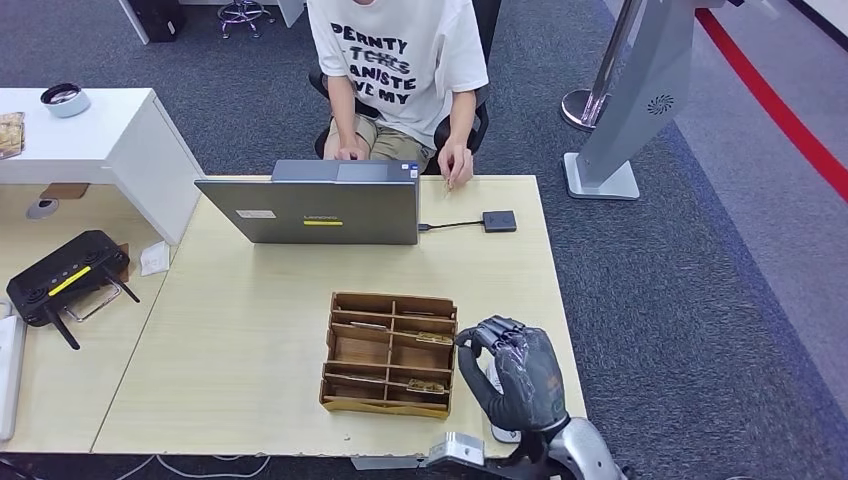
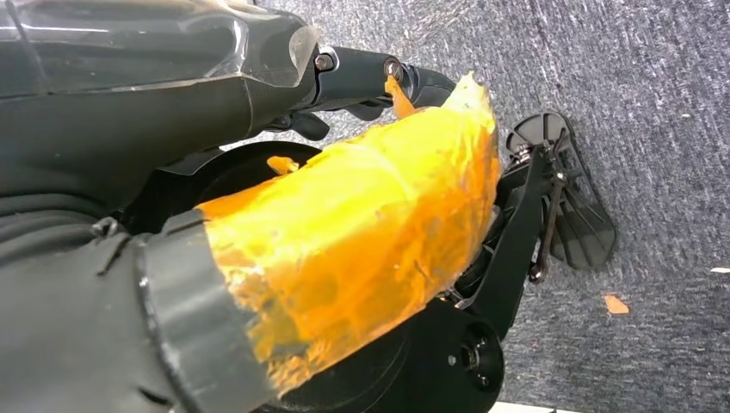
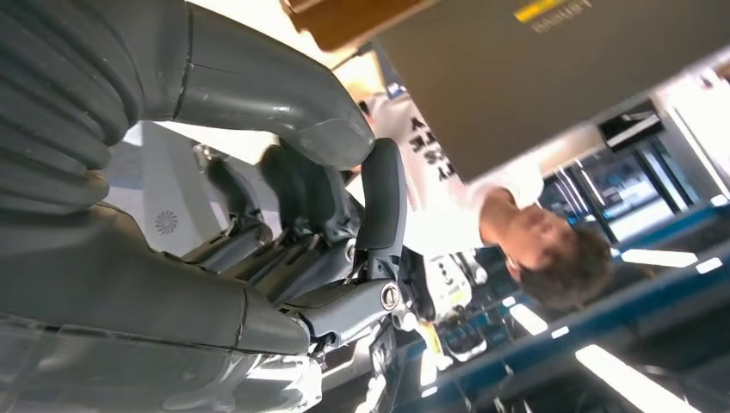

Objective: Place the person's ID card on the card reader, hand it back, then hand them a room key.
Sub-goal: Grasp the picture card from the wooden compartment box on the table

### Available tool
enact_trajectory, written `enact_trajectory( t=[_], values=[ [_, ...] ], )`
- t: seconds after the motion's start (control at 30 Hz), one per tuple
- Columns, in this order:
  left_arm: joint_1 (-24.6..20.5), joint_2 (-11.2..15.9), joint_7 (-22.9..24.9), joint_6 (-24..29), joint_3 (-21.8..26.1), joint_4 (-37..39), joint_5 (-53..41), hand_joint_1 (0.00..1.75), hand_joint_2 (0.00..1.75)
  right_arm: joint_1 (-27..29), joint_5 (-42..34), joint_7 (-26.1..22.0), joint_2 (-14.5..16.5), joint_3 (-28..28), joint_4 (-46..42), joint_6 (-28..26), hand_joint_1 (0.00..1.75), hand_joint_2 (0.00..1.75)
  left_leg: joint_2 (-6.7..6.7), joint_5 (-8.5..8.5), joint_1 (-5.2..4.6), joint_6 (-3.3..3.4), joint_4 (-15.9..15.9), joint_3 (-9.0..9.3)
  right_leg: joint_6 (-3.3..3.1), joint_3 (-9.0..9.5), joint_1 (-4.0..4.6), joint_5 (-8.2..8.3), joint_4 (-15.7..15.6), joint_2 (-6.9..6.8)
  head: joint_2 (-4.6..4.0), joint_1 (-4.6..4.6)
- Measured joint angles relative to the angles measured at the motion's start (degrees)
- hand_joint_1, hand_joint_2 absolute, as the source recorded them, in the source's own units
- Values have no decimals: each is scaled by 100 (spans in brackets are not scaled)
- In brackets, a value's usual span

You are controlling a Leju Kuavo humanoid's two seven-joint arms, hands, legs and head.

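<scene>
The card reader (image 1: 499, 221) sits beside the laptop (image 1: 310, 210); I can't pick out the ID card. The right hand (image 1: 520, 372), fingers curled on nothing, should cross the bare worktop (image 1: 250, 310) toward the person's hand (image 1: 456, 165), clear of the wooden organizer (image 1: 389, 353).

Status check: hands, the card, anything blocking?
Right hand curled beside wooden organizer, grip contents unclear. Left hand hanging by robot's side. Person's hand at far table edge, card unconfirmed. Laptop between.
</scene>
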Motion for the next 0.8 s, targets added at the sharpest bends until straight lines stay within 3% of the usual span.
enact_trajectory(
  t=[0.07, 0.2, 0.33, 0.53, 0.7, 0.8],
  values=[
    [0, 0, 4, -1, 21, 0, -38, 0, 0, -84, 42, 80, -15, 37, 139, 56, 63, 175, 0, 0, 0, 0, 0, 0, 0, 0, 0, 0, 0, 0, 0, 1],
    [0, 1, 26, -1, 69, -1, -116, 0, 0, -262, 67, 236, -20, 70, 405, 168, 73, 175, 0, 0, 0, 0, 0, 0, 0, 0, 0, 0, 0, 0, 0, 1],
    [2, 1, 46, -7, 140, -4, -181, 0, 0, -423, 99, 364, -20, 77, 671, 231, 118, 175, -1, 0, 0, 0, 0, 0, 0, 0, 0, 0, 0, -1, 0, 0],
    [6, -1, 46, -13, 257, -21, -246, 0, 0, -505, 113, 433, -20, 77, 863, 290, 131, 175, -1, 0, 0, 0, 0, 1, 0, -1, 1, 0, 0, -1, 0, 0],
    [14, -12, 46, -18, 338, -51, -251, 0, 0, -512, 117, 465, -20, 74, 939, 332, 128, 175, -1, 0, 0, 0, 0, 0, 0, -1, 0, 0, 0, -1, 0, 0],
    [17, -29, 31, -18, 405, -52, -251, 0, 0, -511, 87, 456, -20, 80, 938, 393, 97, 175, -1, 0, 0, 0, 0, 0, 0, -1, 0, 0, 0, -1, 0, 0]
  ],
)
